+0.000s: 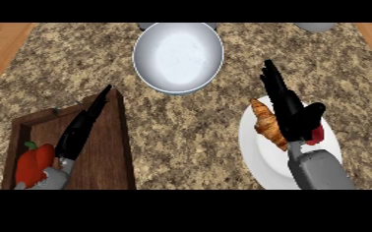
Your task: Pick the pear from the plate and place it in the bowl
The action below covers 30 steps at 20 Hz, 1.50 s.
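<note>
Granite counter [181, 128]: croissant [267, 124] on white plate [256, 155]; both robot hands, left [83, 123] and right [287, 103], straight-fingered.

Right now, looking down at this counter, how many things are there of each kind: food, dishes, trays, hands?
Food: 3 (golden croissant, red item mostly hidden behind the right hand, red bell pepper)
Dishes: 4 (grey metal bowl, white round plate, two more bowls partly in view at the top edge)
Trays: 1 (brown wooden tray)
Hands: 2 (left hand, right hand)
Total: 10

I see my right hand [289, 109], fingers straight, above the plate [256, 152] beside a croissant [269, 124]; a bowl [178, 56] sits near the counter's [189, 123] far edge.
</note>
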### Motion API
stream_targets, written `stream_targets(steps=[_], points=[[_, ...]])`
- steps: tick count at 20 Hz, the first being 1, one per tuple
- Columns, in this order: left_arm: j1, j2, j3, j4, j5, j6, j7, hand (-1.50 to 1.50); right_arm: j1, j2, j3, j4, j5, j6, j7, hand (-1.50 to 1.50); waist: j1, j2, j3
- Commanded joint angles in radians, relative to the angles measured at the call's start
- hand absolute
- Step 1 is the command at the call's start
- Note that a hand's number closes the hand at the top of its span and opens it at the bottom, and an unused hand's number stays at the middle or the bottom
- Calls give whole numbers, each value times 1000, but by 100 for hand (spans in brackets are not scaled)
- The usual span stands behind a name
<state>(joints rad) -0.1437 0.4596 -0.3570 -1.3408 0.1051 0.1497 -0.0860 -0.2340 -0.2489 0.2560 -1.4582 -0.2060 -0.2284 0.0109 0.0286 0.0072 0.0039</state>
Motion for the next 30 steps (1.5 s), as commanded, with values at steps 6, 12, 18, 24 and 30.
stream_targets(steps=[6,12,18,24,30], points=[[-47,-105,110,-116,100,90,35,0,27,-305,226,13,96,439,71,150,4,-10,-6],[-47,-176,95,-136,95,145,90,0,206,-237,17,-81,146,94,-327,-150,-58,-13,-2],[-6,-160,111,-205,94,107,115,0,235,-345,-107,-260,114,169,-340,-150,-37,-11,-4],[49,-198,85,-201,56,131,88,0,193,-449,-141,-391,238,125,-19,-150,-30,-10,-5],[5,-195,129,-149,74,71,63,0,67,-494,-140,-354,171,293,241,-150,-24,-7,-5]])
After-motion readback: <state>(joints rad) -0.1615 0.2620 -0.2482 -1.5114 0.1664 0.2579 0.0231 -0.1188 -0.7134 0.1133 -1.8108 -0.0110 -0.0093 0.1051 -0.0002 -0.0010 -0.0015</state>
